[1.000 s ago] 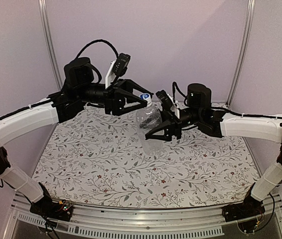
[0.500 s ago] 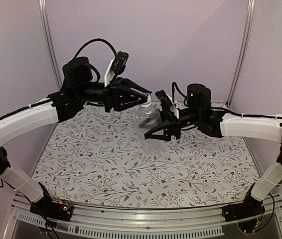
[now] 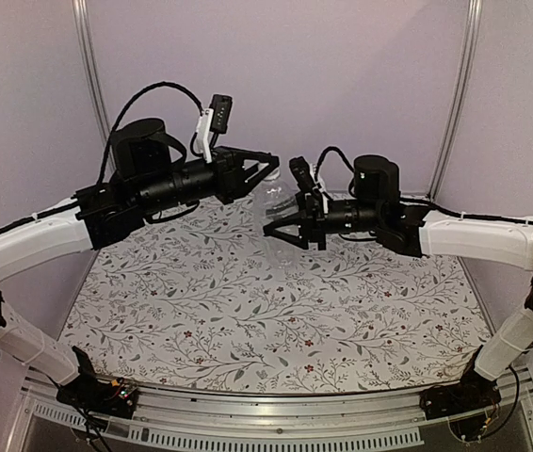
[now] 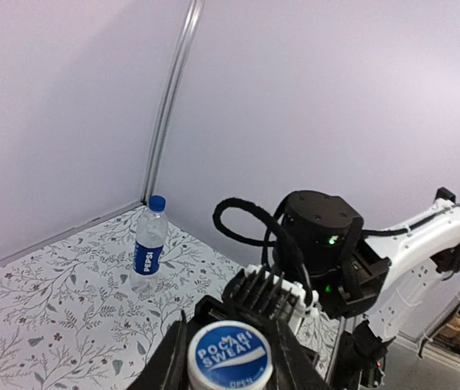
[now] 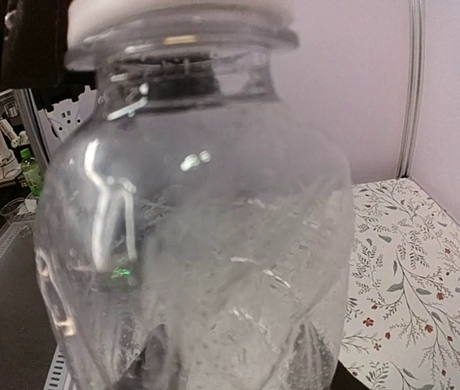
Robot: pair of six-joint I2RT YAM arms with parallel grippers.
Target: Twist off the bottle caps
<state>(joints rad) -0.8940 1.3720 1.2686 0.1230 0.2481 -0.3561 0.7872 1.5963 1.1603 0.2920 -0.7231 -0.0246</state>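
Note:
A plain clear bottle (image 3: 282, 202) hangs in the air above the table's back middle. My right gripper (image 3: 283, 232) is shut on its lower body; in the right wrist view the bottle (image 5: 197, 227) fills the frame and the dark fingers (image 5: 150, 359) show through it. My left gripper (image 3: 266, 171) is shut on its blue cap (image 4: 230, 355), which is lettered in white, with a finger (image 4: 158, 367) on either side. A second, slimmer bottle (image 4: 149, 245) with a dark blue label and a blue cap (image 4: 158, 201) stands upright near the back corner of the table.
A floral cloth (image 3: 248, 311) covers the table. Lilac walls with metal posts (image 3: 92, 89) close in the back and sides. My right arm's motor housing (image 4: 321, 237) sits to the right of the held bottle.
My left gripper has shut on the cap. Both arms have shifted, and the held bottle now sits a little further back.

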